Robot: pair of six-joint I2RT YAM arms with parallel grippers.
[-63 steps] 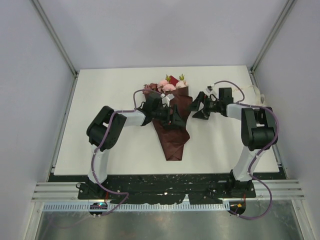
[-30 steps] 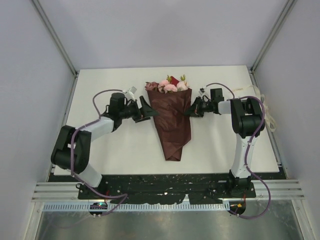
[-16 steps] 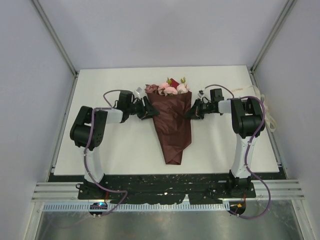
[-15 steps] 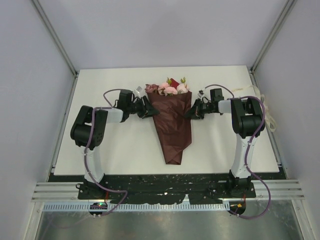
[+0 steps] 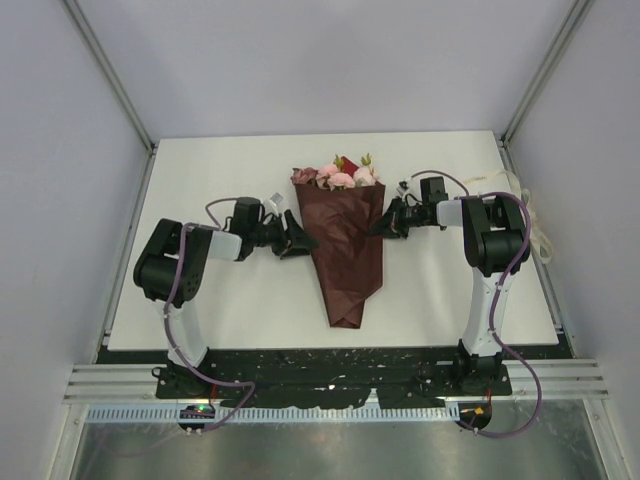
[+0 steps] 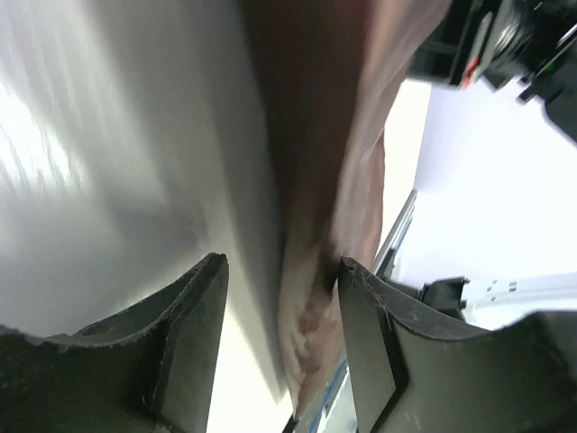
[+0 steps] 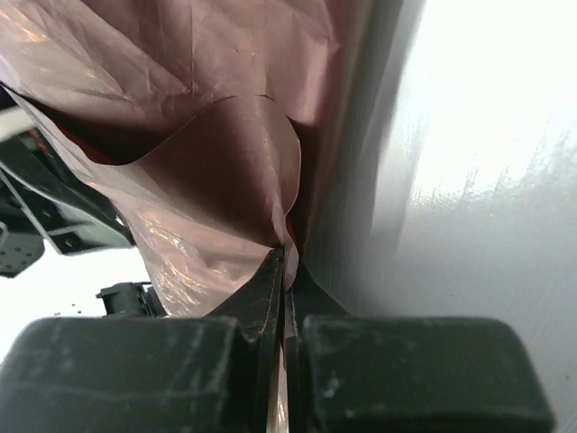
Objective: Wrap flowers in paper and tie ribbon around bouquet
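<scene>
The bouquet (image 5: 345,240) lies in the middle of the table, a cone of dark maroon paper (image 5: 348,265) with its point toward me. Pink flowers (image 5: 340,175) and green leaves show at its far, wide end. My left gripper (image 5: 296,241) is open at the cone's left edge. In the blurred left wrist view the paper (image 6: 343,135) edge runs between the spread fingers of that gripper (image 6: 281,271). My right gripper (image 5: 384,223) is shut on the paper's right edge. The right wrist view shows its tips (image 7: 286,257) pinching a fold of paper (image 7: 225,171). The cream ribbon (image 5: 537,225) lies at the table's right edge.
The white table (image 5: 200,160) is walled by grey panels left, right and behind. A metal rail (image 5: 330,385) runs along the near edge, where both arm bases are bolted. The ribbon lies beyond the right arm's elbow (image 5: 495,235).
My left gripper let go of the cone's middle, swung out left, then came back to the paper's left edge with narrower jaws. My right gripper closed in on the right edge and has held it since.
</scene>
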